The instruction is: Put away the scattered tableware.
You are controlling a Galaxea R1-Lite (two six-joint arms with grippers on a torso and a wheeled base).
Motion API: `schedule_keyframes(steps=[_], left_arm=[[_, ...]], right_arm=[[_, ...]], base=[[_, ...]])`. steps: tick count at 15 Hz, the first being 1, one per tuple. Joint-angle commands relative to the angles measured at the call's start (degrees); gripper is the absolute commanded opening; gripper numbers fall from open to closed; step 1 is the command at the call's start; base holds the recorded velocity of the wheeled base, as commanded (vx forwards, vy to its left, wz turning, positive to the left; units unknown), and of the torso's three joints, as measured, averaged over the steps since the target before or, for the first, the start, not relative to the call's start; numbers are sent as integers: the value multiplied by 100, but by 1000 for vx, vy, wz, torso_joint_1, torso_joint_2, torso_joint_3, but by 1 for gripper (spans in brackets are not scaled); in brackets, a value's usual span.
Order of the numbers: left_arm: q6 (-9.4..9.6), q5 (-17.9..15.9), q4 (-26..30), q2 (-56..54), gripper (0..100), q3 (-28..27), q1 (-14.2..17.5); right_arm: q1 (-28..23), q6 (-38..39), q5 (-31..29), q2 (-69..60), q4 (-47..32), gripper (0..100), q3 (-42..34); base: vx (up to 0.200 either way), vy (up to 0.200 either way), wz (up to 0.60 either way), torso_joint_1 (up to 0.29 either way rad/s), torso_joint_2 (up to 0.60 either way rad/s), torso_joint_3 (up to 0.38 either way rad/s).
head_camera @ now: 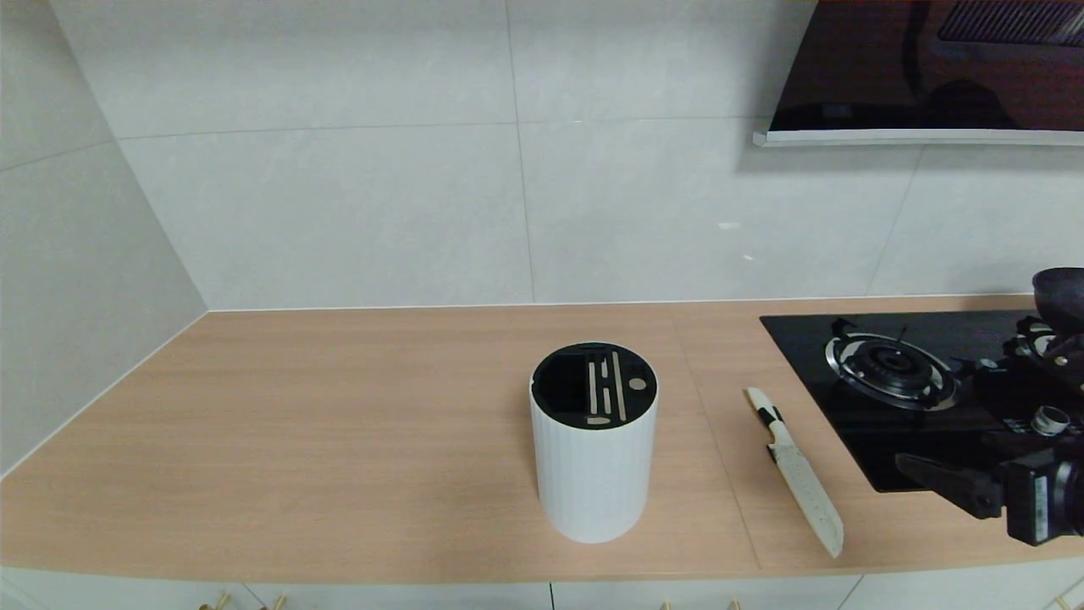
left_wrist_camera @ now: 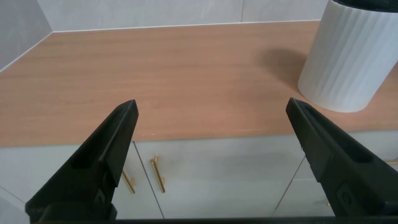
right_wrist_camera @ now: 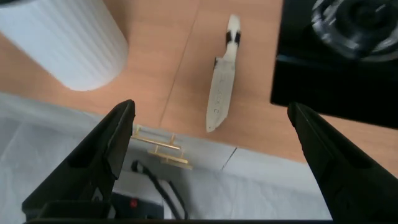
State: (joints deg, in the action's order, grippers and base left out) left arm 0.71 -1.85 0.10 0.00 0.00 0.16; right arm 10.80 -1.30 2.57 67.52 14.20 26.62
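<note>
Step in hand, as judged: approach for the first pick, nothing grasped yet.

One loose piece of tableware was seen: a knife with a pale blade and a black-and-white handle. It lay flat on the wooden counter, between the white ribbed holder and the black gas hob. It was near the hob's edge but apart from it, blade tip toward the counter's front edge, handle toward the wall. The holder stood upright and its slotted top looked unoccupied.

Right gripper: fingers wide apart and empty, held over the counter's front edge with the knife lined up between them, not touching it.

Left gripper: fingers also spread and empty, off the front edge, to the left of the holder.

Next move, judged: lower the right arm onto the handle and close across its narrow width. A thin knife lying flat offers little purchase, so the fingertips would have to reach counter level. The blade would then have to be turned down and matched to one narrow slot, so alignment looked critical
</note>
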Motion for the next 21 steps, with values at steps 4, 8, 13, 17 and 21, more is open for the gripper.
schedule_keyframes(steps=[4, 8, 13, 17, 21], left_arm=[[0, 1, -1, 9, 100, 0, 2], [0, 1, -1, 9, 100, 0, 2], [0, 1, -1, 9, 100, 0, 2], [0, 10, -1, 9, 100, 0, 2], [0, 1, -1, 9, 100, 0, 2]], right_arm=[[1, -10, -99, 1852, 759, 100, 273], [1, -19, -143, 2801, 1401, 100, 510], [-17, -45, -292, 4260, 2051, 100, 1047], [-17, -124, -512, 5078, 2755, 100, 1082], [-17, -124, -530, 5587, 3273, 100, 1091]], base=[[0, 0, 0, 0, 0, 0], [0, 0, 0, 0, 0, 0], [0, 0, 0, 0, 0, 0], [0, 0, 0, 0, 0, 0], [0, 0, 0, 0, 0, 0]])
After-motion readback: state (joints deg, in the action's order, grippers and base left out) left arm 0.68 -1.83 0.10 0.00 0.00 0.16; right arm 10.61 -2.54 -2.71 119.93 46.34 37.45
